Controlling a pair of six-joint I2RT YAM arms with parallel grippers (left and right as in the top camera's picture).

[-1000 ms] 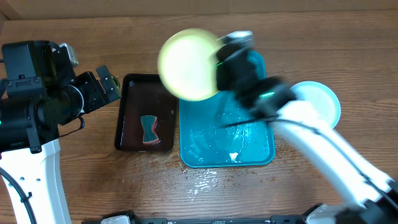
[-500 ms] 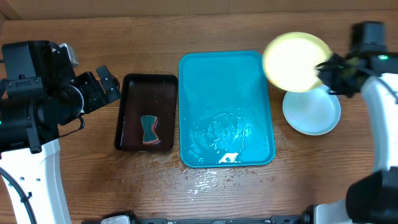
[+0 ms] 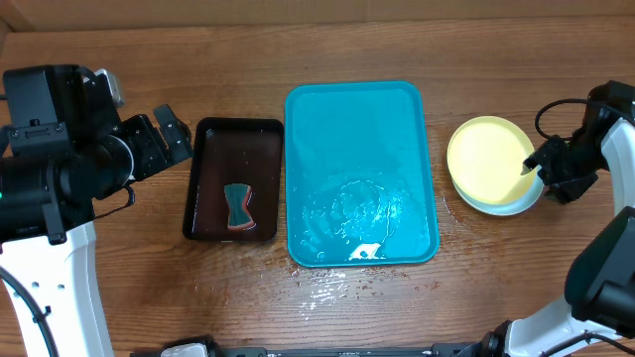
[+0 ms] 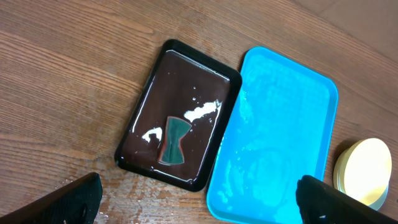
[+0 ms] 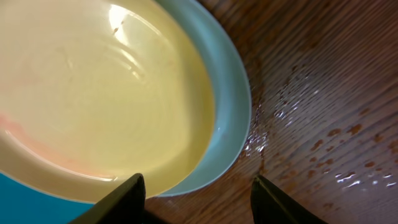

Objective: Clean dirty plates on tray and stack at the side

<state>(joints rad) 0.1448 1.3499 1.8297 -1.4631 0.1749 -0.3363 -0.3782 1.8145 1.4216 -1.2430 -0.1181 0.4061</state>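
The turquoise tray (image 3: 357, 129) lies wet in the middle of the table, with no plates on it. To its right, a pale yellow plate (image 3: 486, 154) rests on a light blue plate (image 3: 508, 205). My right gripper (image 3: 536, 171) sits at the stack's right edge. In the right wrist view it (image 5: 199, 200) is open and holds nothing. Its jaws straddle the yellow plate's (image 5: 93, 93) rim and the blue rim (image 5: 235, 106). My left gripper (image 3: 174, 134) hangs open at the far left, above the table. The left wrist view shows it (image 4: 199, 205) high over both trays, empty.
A narrow black tray (image 3: 210, 178) holding dark liquid and a teal sponge (image 3: 237, 206) stands left of the turquoise tray (image 4: 292, 112). Water spots the wood in front of the trays (image 3: 322, 283) and beside the plates (image 5: 292, 106).
My right arm carried the yellow plate from above the tray's far left corner to the right. It set the plate on the blue one, and its jaws have come apart.
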